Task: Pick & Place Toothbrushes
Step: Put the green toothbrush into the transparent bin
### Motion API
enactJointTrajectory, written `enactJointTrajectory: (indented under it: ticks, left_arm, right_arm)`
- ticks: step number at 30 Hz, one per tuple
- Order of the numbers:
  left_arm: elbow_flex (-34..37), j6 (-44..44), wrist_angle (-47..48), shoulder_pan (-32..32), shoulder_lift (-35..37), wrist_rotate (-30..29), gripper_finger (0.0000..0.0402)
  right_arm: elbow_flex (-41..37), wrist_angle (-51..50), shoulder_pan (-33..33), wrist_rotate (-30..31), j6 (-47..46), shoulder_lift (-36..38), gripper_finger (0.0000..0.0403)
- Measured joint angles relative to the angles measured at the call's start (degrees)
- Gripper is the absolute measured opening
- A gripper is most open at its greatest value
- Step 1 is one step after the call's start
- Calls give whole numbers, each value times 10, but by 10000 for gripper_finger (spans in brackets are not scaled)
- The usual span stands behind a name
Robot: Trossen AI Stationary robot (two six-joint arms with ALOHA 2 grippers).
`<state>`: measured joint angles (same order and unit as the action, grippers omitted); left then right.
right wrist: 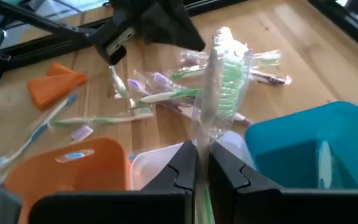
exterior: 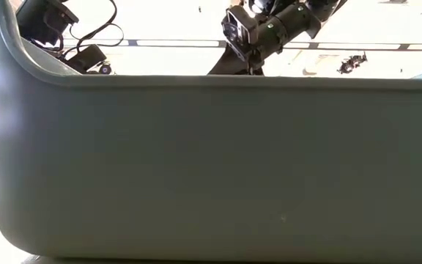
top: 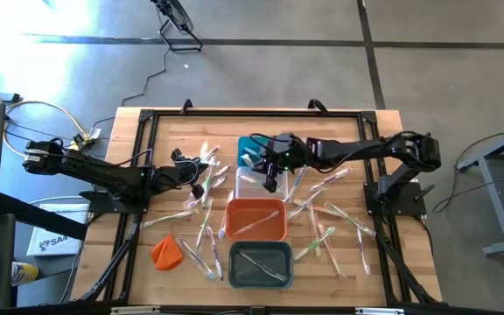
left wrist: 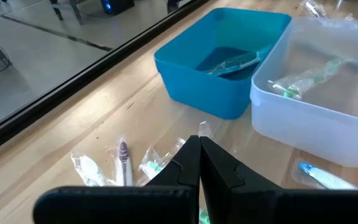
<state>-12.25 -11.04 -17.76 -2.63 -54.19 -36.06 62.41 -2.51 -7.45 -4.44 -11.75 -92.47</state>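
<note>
You have the right gripper (right wrist: 196, 163) clamped on a wrapped green-bristled toothbrush (right wrist: 224, 74) above the clear bin (top: 254, 184); left gripper (left wrist: 199, 155) closed, empty; each bin holds only a brush or two; many thin pale toothbrushes (top: 339, 219) remain scattered across the wooden table (top: 383, 131).

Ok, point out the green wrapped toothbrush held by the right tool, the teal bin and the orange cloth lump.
green wrapped toothbrush (right wrist: 230, 74), right wrist view, on its bristled head.
teal bin (left wrist: 194, 74), left wrist view, on its near outer wall.
orange cloth lump (top: 166, 252), high view, on its middle.
</note>
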Motion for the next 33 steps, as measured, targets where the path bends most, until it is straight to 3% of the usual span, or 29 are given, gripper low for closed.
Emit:
enactJointTrajectory:
  ticks: [18, 33]
  left_arm:
    - [0, -29, 0, 0, 0, 1, 0]
    - [0, -40, 0, 0, 0, 1, 0]
  right_arm:
    - [0, -68, 12, -1, 63, 0, 10]
    - [-1, -33, 16, -16, 86, -32, 10]
